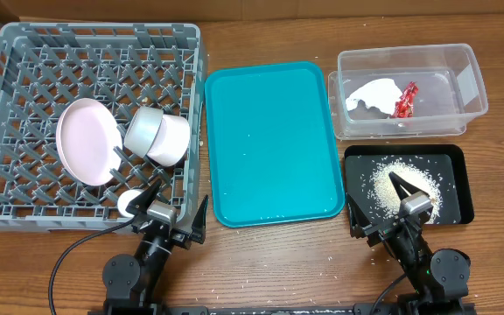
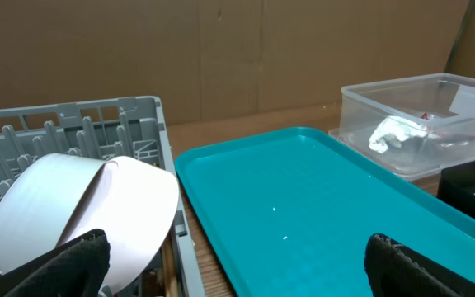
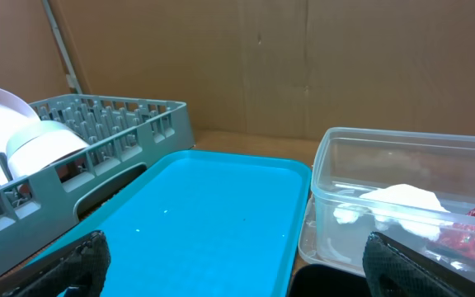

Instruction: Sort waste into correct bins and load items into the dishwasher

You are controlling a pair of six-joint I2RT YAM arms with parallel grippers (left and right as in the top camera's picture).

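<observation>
Closest to me, at the table's near edge, both my grippers are spread wide and hold nothing. My left gripper (image 2: 236, 246) shows only its two black fingertips (image 2: 64, 264) in the bottom corners of the left wrist view. It sits by the near right corner of the grey dish rack (image 1: 7, 105), between the rack and the teal tray (image 1: 274, 140). My right gripper (image 3: 236, 242) is equally open and sits over the near left part of the black tray (image 1: 458, 179). One finger reaches above the heap of white rice (image 1: 399, 185) lying in that tray. It does not touch the grains.

Further out, inside the rack, the pale pink plate (image 1: 86, 142) stands tilted on edge among the pegs. Just to its right, the metal bowl (image 1: 143, 129) and the white bowl (image 1: 171, 140) lie tipped on their sides, pressed together. The teal tray lies flat between the rack and the bins, with a few specks on it.

Farthest away, beyond the black tray, the clear tub (image 1: 466, 83) holds the crumpled white napkin (image 1: 371, 94) and, just right of it, the red wrapper (image 1: 405, 100).
</observation>
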